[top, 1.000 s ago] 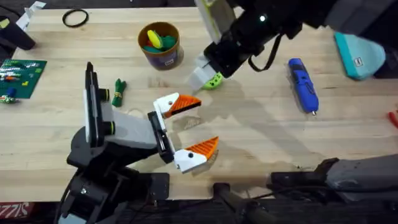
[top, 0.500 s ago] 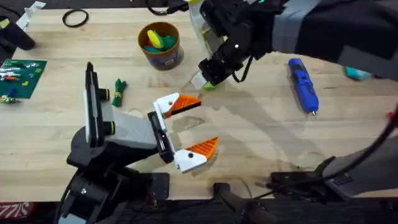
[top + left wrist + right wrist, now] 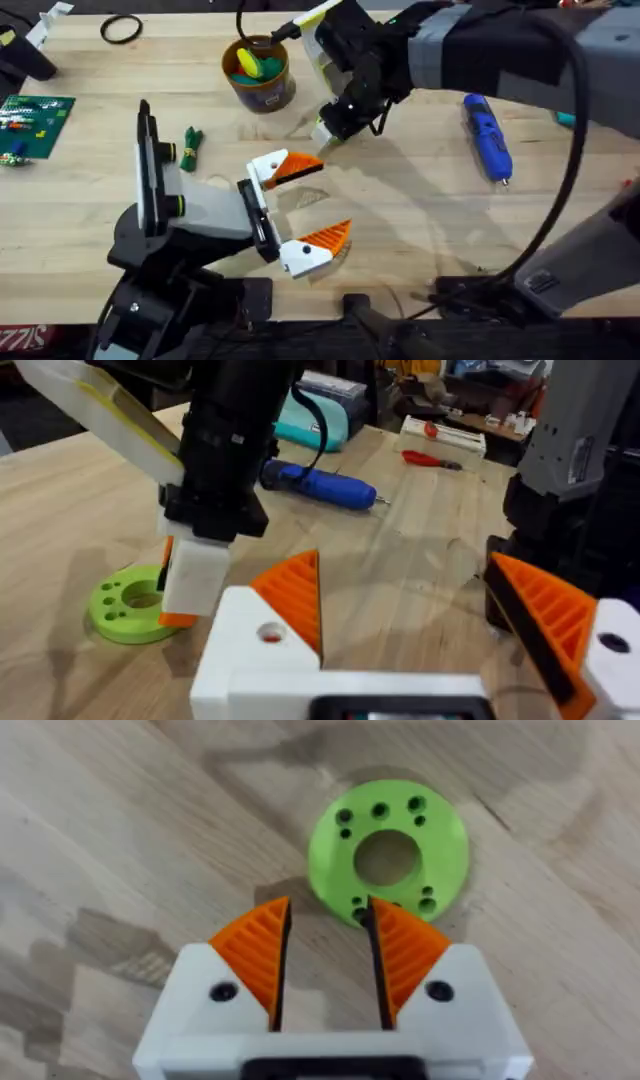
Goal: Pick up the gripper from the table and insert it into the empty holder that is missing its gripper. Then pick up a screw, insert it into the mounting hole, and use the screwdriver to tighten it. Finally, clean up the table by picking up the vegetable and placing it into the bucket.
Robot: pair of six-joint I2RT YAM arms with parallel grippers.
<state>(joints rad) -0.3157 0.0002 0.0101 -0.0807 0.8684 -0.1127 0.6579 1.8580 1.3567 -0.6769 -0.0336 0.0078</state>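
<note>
Two grippers: left gripper (image 3: 300, 210) spread wide mid-table, plenty of bare wood around; right gripper (image 3: 325, 965) about half open, lime-green disc (image 3: 388, 850) just past its tips.

Right arm (image 3: 480, 50) spans the counter (image 3: 400, 230) between bucket (image 3: 258, 72) and screwdriver (image 3: 487, 135), blocking that lane. Left pincer (image 3: 300, 205) occupies the center. Bare counter lies open beneath the screwdriver.

Setting: my robotics workshop bench. Evidence: pale butcher-block wooden table (image 3: 420, 210); green printed circuit board (image 3: 30, 122) at the overhead frame's left edge; black cable ring (image 3: 121, 30), upper left; bright blue pen-shaped electric screwdriver (image 3: 487, 133), right; red-handled tool (image 3: 432, 459) beyond.
</note>
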